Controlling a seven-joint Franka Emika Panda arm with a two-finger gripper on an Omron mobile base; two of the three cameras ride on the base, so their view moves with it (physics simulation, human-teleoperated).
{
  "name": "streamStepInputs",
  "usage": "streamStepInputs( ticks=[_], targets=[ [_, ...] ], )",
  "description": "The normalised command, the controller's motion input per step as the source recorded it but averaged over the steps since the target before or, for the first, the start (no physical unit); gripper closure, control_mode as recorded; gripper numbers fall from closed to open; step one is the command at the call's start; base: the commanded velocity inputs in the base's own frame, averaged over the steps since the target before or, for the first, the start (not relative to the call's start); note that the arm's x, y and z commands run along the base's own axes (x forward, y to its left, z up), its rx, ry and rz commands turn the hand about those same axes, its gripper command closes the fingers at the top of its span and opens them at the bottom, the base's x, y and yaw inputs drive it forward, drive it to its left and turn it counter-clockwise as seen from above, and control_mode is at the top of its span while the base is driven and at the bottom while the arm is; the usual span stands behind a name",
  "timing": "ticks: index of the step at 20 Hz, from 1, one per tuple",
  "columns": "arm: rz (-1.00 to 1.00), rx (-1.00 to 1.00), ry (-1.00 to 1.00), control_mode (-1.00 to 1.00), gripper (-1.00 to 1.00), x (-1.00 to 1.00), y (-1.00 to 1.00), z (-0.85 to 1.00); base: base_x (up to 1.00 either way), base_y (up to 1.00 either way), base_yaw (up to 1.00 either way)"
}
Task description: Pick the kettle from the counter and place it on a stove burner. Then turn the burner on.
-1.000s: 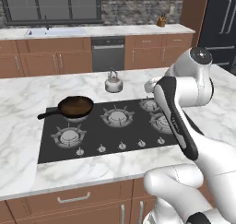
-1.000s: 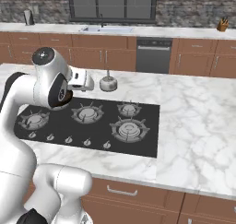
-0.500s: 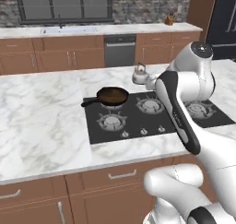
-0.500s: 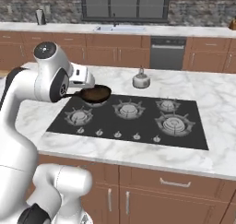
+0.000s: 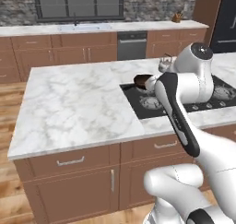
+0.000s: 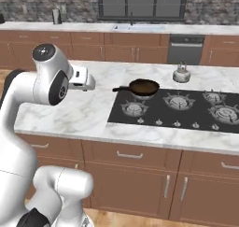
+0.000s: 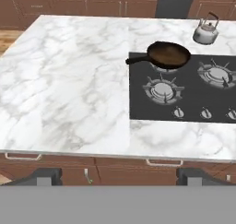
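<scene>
Over the counter [image 6: 70, 114] left of the cooktop [image 6: 182, 111], arm raised, claw [image 7: 117, 174] spread wide, empty, kettle [image 6: 181, 74] well apart.

This is a home kitchen. A white marble surface [image 6: 88, 111] tops an island of brown wooden cabinets [image 6: 126, 163], and a black gas cooktop [image 6: 177, 111] with round burners and a row of small knobs is set into it. On the cooktop sits a dark frying pan [image 6: 142, 87], and just behind the cooktop stands a small metal kettle [image 6: 181, 74]. Beyond the island, along the far wall, run more wooden cabinets, a dishwasher [image 6: 185, 48], a sink [image 6: 133, 28] and a dark window [image 6: 140, 3] above it.
</scene>
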Motion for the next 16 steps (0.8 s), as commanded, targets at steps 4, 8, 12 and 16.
streamStepInputs(
  ticks=[4, 8, 12, 16],
  targets=[
    [0.0, 0.0, 0.0, 1.0, -1.0, 0.0, 0.0, 0.0, -0.1, 1.0, -0.11],
    [0.0, 0.0, 0.0, 1.0, -1.0, 0.0, 0.0, 0.0, 0.0, 1.0, -0.13],
    [0.0, 0.0, 0.0, 1.0, -1.0, 0.0, 0.0, 0.0, 0.0, 1.0, -0.12],
    [0.0, 0.0, 0.0, 1.0, -1.0, 0.0, 0.0, 0.0, 0.0, 1.0, -0.08]
  ],
)
